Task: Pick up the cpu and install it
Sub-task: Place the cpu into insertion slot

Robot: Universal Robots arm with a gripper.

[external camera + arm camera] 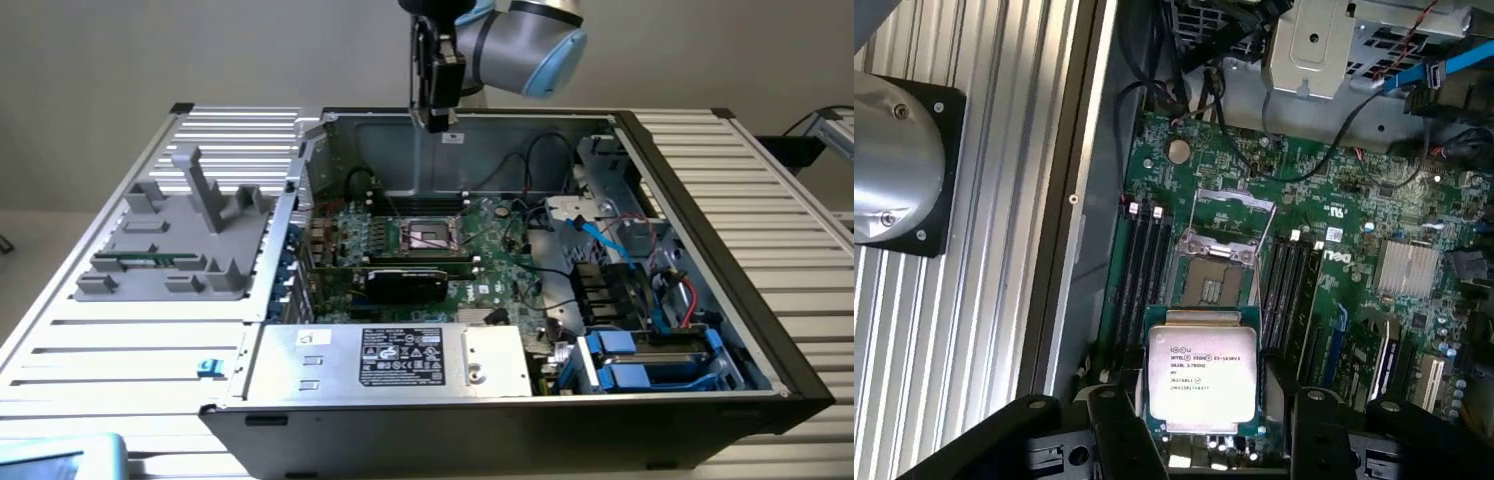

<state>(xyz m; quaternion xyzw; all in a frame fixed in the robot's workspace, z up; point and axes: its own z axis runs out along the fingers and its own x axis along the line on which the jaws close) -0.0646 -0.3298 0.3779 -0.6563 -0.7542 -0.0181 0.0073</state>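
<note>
jaws: pinching the cpu (1202,370) by two opposite edges, its printed metal lid facing my wrist camera.
gripper (438,122): i see it hanging high over the back wall of the open case (689,222).
socket (1216,282): uncovered on the green board (1354,230), well below the cpu, with dark slots along both sides.

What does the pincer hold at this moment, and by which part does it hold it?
The pincer holds the cpu by two opposite edges, metal top facing the wrist camera.
</note>
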